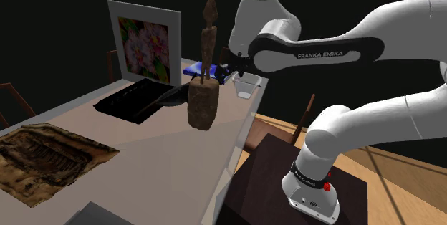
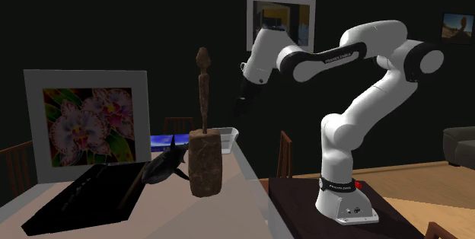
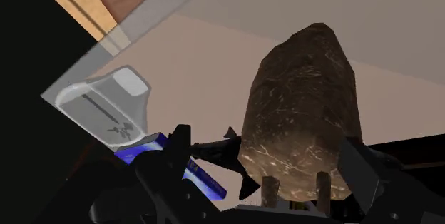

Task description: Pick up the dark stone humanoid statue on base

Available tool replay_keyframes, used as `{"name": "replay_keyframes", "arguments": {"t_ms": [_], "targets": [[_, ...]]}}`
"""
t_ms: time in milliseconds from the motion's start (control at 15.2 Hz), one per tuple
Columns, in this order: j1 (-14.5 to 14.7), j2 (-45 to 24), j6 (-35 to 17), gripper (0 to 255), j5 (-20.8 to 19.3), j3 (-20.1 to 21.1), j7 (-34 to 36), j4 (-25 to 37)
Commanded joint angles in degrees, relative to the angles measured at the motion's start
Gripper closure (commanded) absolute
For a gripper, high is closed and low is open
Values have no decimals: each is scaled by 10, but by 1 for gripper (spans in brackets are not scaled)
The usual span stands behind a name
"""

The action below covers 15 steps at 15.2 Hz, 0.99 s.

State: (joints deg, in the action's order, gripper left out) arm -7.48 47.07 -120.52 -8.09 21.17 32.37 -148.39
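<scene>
Plainly, the statue [image 1: 203,102] stands upright near the table's [image 1: 143,166] edge on the stand's side, a thin figure rising from a rough, rounded base. The gripper [image 1: 231,69] hangs just beside it, farther along that edge and level with the figure's legs, fingers spread and pinching nothing. In the wrist view the base [image 3: 299,115] sits ahead between the fingers [image 3: 178,148], untouched. The statue's long axis is vertical, so the close would likely come sideways across the legs. The figure's upper body is cut off in the wrist view.

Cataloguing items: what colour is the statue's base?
The base is mottled dark brown, clearest in wrist view.
</scene>
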Motion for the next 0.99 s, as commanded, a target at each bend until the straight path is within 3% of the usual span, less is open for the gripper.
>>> {"name": "replay_keyframes", "arguments": {"t_ms": [0,198,528,924], "targets": [[-47,-10,-75,0,-25,72,120,-10],[-155,-28,-146,0,-78,197,297,8],[-395,-2,-177,0,-151,419,571,98],[-413,3,-202,0,-149,450,596,79]]}}
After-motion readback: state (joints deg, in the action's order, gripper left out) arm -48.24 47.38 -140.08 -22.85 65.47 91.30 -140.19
